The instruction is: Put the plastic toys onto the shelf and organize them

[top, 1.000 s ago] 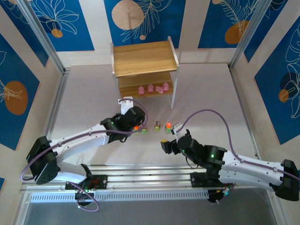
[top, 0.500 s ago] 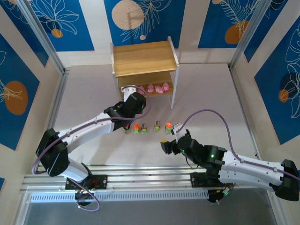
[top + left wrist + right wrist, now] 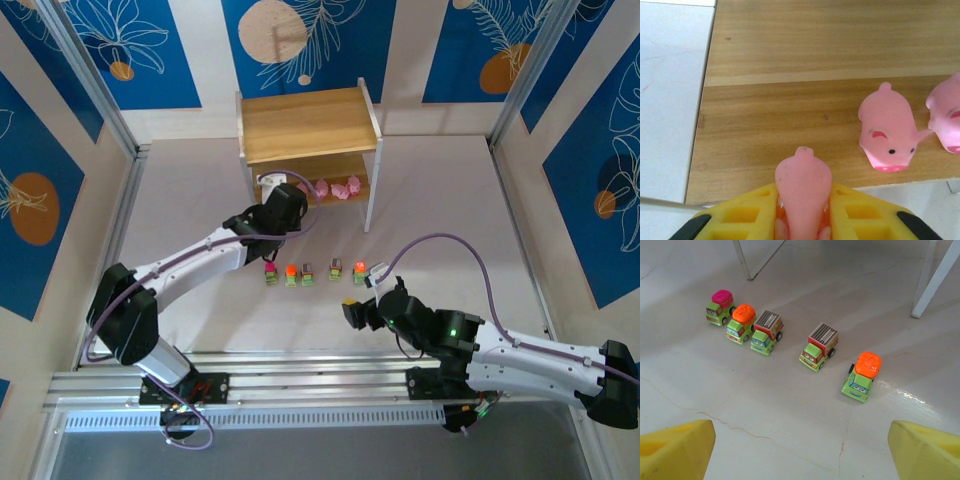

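left pincer [image 3: 802, 217] is clamping a pink pig [image 3: 803, 182] at the front edge of the shelf's [image 3: 310, 125] lower board | another pig [image 3: 888, 136] is sitting on that board to the right, apart from it | right pincer [image 3: 800, 452] is hanging wide open, holding nothing, above the table [image 3: 790, 410] | five trucks [image 3: 764, 332] are standing in a row on the table before the shelf

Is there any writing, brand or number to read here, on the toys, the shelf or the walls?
None readable. The toy trucks bear painted faces and side stickers too small to read; the pink pigs, the shelf and the blue wall panels show no letters or numbers.
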{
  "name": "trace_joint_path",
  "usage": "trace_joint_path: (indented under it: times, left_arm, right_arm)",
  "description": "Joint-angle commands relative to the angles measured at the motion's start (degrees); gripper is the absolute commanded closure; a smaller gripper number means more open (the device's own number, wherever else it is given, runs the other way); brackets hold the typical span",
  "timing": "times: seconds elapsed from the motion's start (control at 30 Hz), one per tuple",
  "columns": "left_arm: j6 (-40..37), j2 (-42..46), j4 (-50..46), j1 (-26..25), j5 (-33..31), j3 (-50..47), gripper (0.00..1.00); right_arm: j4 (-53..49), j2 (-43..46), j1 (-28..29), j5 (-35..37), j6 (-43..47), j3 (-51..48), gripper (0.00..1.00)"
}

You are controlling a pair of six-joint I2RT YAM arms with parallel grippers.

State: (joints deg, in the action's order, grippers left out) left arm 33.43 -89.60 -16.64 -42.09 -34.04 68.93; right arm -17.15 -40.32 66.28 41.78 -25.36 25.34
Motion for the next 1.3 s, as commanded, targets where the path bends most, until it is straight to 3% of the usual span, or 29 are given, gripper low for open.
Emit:
trace_joint_path:
  times: [0.0,1.27]
  left_arm:
    - [-1.3,-0.9,1.1,1.0,1.3,2.2,0.75]
    - [-1.7,-5.8,3.9,2.9,-0.4,6.0,0.75]
  right_arm:
    - [1.5,0.4,-0.3,-0.5,0.7,-0.9,0.10]
    - [1.5,0.4,-1.1,-1.1,0.5,-1.1,0.10]
